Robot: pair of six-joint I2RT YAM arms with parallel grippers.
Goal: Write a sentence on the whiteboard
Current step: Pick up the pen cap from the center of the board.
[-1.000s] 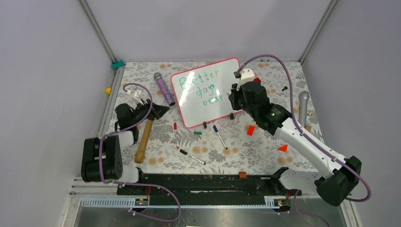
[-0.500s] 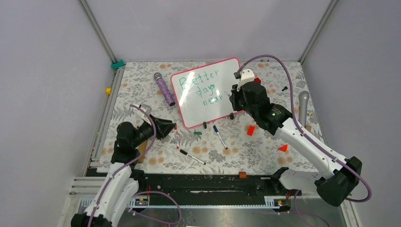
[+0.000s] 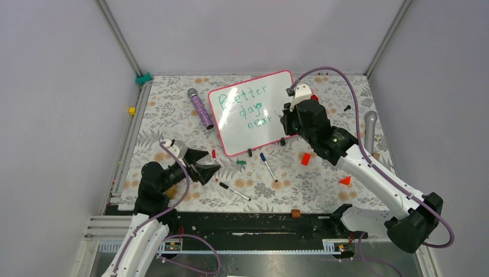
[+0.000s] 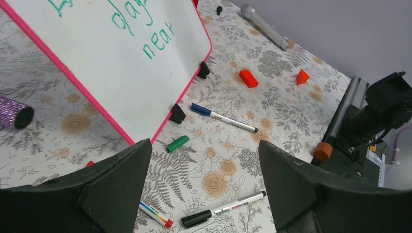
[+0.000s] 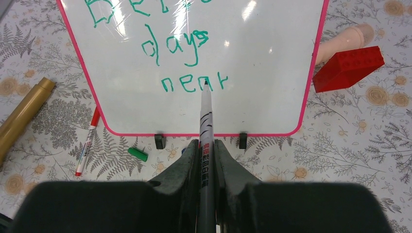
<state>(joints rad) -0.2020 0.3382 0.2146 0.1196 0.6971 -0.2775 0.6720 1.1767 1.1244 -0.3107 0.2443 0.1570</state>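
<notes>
Underneath, tabletop point(image 3: 323, 190): floral-patterned surface carrying every item listed below.
Whiteboard point(image 3: 242, 138): rear centre of the tabletop, turned at an angle, with a pink-red frame and two black feet on its near edge.
Right arm point(image 3: 369, 167): extends from the near-right base to the right side of the whiteboard.
Left arm point(image 3: 151, 190): raised over the near-left area, well apart from the whiteboard.
Left fingers point(image 4: 116, 189): spread wide apart with nothing between them, aimed at the loose markers in front of the whiteboard.
Right fingers point(image 5: 189, 165): clenched on the barrel of the writing marker.
Sentence point(image 5: 177, 46): green handwriting in three lines across the left and middle of the whiteboard; "days" and "near" read clearly, and the top line is cut off in the wrist views.
Purple microphone point(image 3: 200, 108): lies just beside the left edge of the whiteboard.
Grey microphone point(image 3: 369, 131): lies near the right edge of the tabletop.
Red brick point(image 5: 347, 68): just beside the right frame of the whiteboard.
Writing marker point(image 5: 206, 116): points at the whiteboard with its tip at the word "near"; contact cannot be confirmed.
Blue-capped marker point(image 4: 223, 118): lies near the black feet.
Black-capped marker point(image 4: 223, 209): lies nearer the arm bases.
Red-capped marker point(image 5: 87, 141): lies off the near-left corner of the whiteboard.
Green cap point(image 4: 177, 143): lies just in front of the frame.
</notes>
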